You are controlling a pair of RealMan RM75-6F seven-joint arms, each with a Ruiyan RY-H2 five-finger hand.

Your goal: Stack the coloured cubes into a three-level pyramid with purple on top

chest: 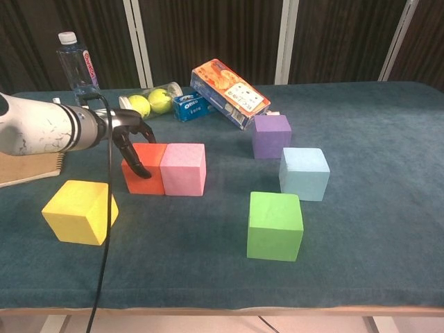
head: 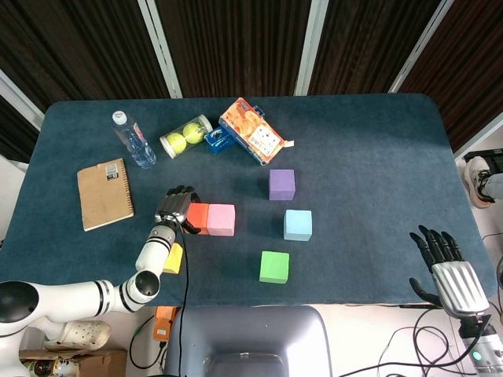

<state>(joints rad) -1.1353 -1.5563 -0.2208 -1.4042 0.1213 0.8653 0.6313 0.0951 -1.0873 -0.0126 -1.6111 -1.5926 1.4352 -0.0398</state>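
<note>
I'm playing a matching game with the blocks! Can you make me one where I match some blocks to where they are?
Things:
1. pink cube
2. yellow cube
3. purple cube
4. green cube

Places:
A. nearest the front edge, right of the yellow one
B. close to the snack box
C. touching the red cube
D. alone, front left

Pairs: 1-C, 2-D, 3-B, 4-A

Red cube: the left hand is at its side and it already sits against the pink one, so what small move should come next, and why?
Probably draw the left hand back off the red cube. Red looks flush beside the pink cube, so that pair seems set; the yellow cube, lying apart nearby, could be next for the base row.
</note>
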